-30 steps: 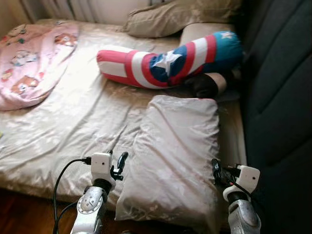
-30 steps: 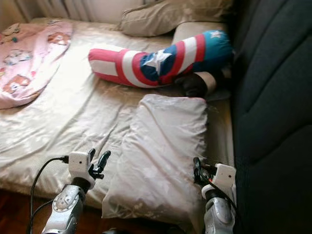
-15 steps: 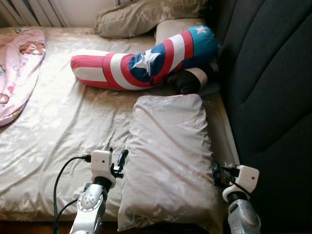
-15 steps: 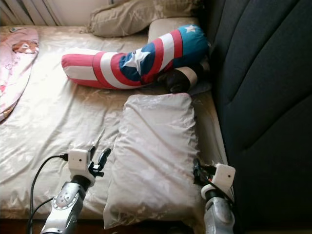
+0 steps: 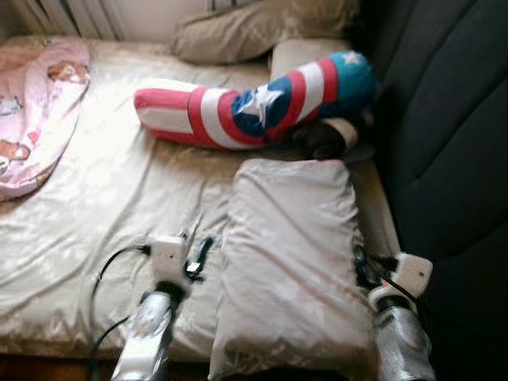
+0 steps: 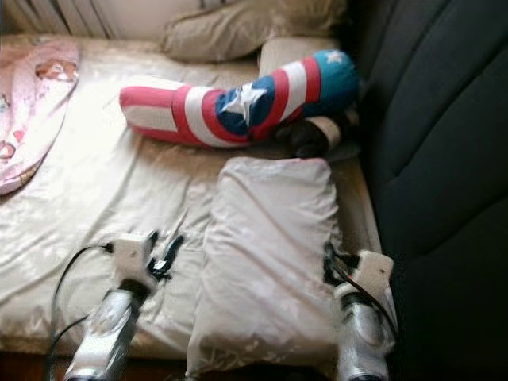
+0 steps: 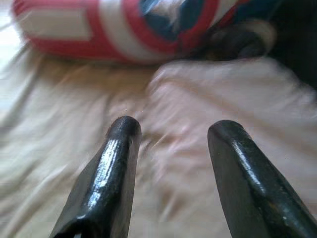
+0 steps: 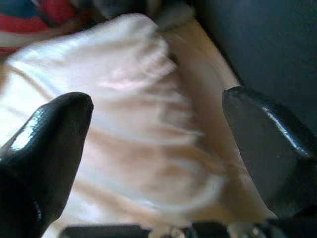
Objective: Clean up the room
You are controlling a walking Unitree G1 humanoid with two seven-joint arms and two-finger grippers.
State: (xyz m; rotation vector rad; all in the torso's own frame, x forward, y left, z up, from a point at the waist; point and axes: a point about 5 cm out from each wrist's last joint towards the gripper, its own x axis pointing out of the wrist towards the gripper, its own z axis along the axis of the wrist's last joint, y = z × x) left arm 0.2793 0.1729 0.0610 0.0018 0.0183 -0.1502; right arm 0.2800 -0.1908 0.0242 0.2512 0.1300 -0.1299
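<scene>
I am holding both silver arms forward and low in front of me, wrists level. My left gripper (image 5: 198, 255) is pointing ahead with its two black fingers (image 7: 106, 168) parted, a clear gap showing between them. My right gripper (image 5: 361, 266) is reaching ahead on the other side, its fingers (image 8: 47, 144) spread wide apart. Neither one is gripping anything. A black cable is looping off my left wrist.

head views blurred | pink blanket (image 5: 36, 111) cut off | dark object (image 5: 329, 139) half hidden
</scene>
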